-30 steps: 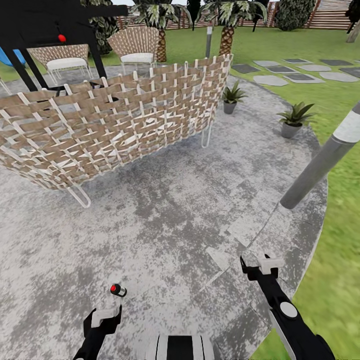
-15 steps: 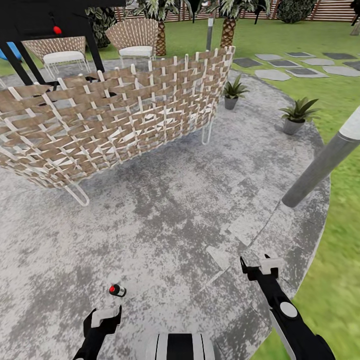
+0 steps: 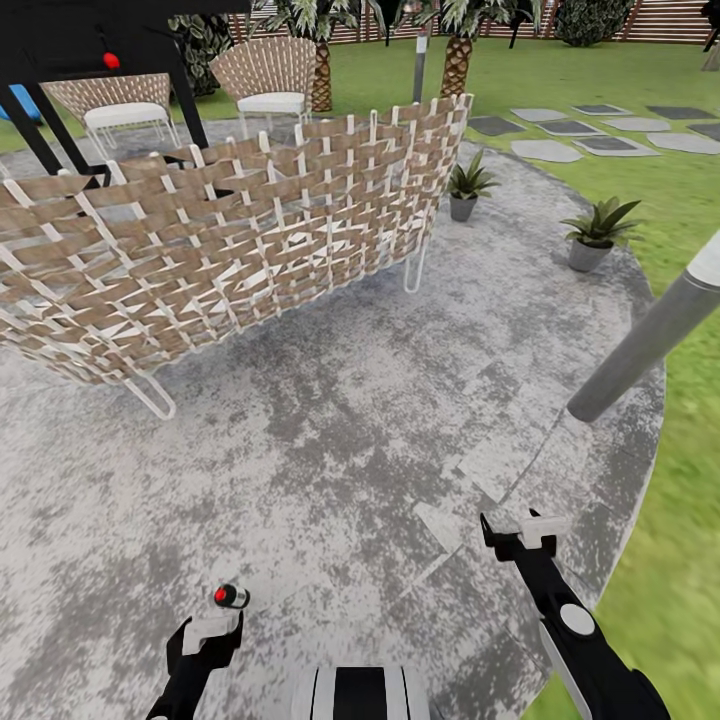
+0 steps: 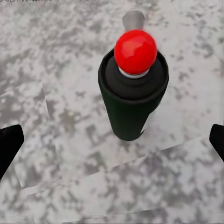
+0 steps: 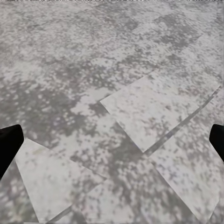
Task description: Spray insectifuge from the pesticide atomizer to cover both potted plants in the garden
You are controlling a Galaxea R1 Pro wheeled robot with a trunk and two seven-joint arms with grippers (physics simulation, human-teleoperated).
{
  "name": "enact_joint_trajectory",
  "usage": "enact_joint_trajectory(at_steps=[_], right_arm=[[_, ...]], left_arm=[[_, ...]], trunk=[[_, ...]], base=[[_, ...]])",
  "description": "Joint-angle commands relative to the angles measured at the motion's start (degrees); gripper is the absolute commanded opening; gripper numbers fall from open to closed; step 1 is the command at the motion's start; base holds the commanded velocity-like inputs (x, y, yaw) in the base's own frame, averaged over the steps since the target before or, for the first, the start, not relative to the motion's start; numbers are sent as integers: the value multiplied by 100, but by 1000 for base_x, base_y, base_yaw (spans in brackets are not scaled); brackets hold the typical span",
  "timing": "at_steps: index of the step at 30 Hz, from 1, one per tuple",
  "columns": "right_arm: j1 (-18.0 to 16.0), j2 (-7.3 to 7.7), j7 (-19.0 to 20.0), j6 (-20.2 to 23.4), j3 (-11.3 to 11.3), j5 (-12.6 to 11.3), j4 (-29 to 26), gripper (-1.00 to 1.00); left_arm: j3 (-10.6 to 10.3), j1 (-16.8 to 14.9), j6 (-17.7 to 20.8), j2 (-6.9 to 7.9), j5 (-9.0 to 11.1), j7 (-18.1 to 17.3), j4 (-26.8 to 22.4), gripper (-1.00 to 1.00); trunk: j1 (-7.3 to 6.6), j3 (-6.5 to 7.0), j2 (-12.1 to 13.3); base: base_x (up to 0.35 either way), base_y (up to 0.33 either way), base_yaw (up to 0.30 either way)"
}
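On the mottled grey patio (image 3: 360, 420), just ahead of our left end effector (image 3: 205, 638), the pesticide atomizer (image 3: 231, 596) stands upright with its red spot facing up, and we judge the grasp has not yet begun. Our main worry is tipping it: the bottle is slim and free-standing, so a finger that brushes its shoulder on the way in could knock it over and send it rolling across the paving. A second risk is closing too high, on the red head rather than the dark body, which might press the trigger or let the bottle swing loose in the grip. Seen from the left wrist, the pesticide atomizer (image 4: 133, 84) sits between the two dark fingertips (image 4: 9, 144) at the frame's edges, near the middle of the gap but not touching either, so the left end effector stands spread wide with nothing in it. The right end effector (image 3: 515, 530) hangs over bare paving, its fingertips (image 5: 8, 144) likewise parted and holding nothing. Both potted plants wait well apart from us near the patio's far edge, one (image 3: 467, 190) beside the woven sofa (image 3: 220, 250) and the other (image 3: 596, 235) near the lawn (image 3: 660, 170), with a grey bollard lamp (image 3: 650, 335) leaning into view between us and them.
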State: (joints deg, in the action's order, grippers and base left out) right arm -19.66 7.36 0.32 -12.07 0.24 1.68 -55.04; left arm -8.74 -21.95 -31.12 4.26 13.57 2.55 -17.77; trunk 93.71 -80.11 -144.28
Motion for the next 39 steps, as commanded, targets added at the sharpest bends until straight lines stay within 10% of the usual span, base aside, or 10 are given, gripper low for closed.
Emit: enact_joint_trajectory(at_steps=[1, 39], right_arm=[[-1, 2, 3, -15, 2, 17, 2, 100], [-1, 2, 3, -15, 2, 13, 2, 100]], left_arm=[[-48, -3, -19, 5, 39, 27, 5, 100], [-48, -3, -10, 5, 34, 27, 2, 100]], trunk=[[0, -3, -1], [0, -3, -1]], base=[[132, 0, 0], [28, 0, 0]])
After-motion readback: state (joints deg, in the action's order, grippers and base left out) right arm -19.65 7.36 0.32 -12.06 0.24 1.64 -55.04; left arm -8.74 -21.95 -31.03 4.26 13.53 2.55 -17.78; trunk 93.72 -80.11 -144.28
